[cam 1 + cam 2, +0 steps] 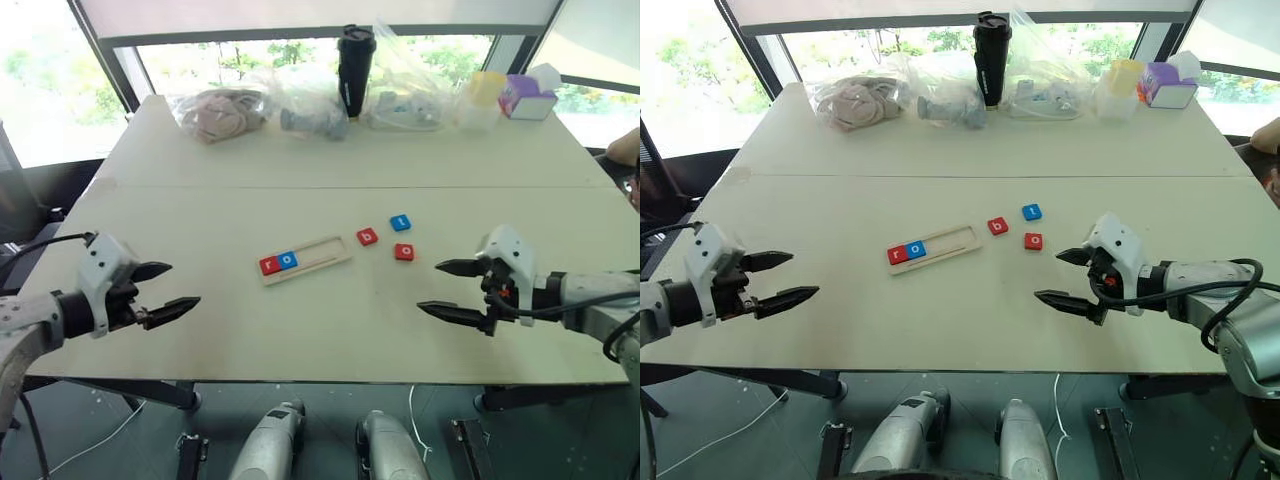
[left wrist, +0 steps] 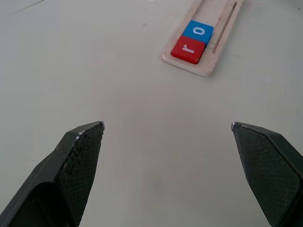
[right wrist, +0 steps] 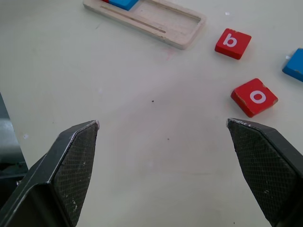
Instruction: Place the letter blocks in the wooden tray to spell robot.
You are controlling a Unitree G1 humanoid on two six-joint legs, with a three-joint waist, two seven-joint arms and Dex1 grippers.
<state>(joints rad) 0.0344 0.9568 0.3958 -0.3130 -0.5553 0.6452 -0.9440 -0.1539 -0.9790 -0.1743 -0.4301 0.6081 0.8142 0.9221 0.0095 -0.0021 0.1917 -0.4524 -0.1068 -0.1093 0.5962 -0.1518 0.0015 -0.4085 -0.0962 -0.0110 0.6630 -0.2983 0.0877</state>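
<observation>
Wooden tray [image 1: 305,260]: red "r" block [image 1: 269,265] and blue "o" block [image 1: 288,260] are seated at its left end, the remaining slots evidently kept free for "b", "o", "t". Red "b" block [image 1: 367,237], red "o" block [image 1: 404,252] and blue block [image 1: 400,223] are laid loose just right of the tray. Left gripper [image 1: 167,291] and right gripper [image 1: 447,289] are held spread wide and empty, flanking the tray, judged ready for the next pick.

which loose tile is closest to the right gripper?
The red "o" tile. It lies nearer the right gripper than the red "b" tile or the blue tile, which sit farther up the table.
</observation>
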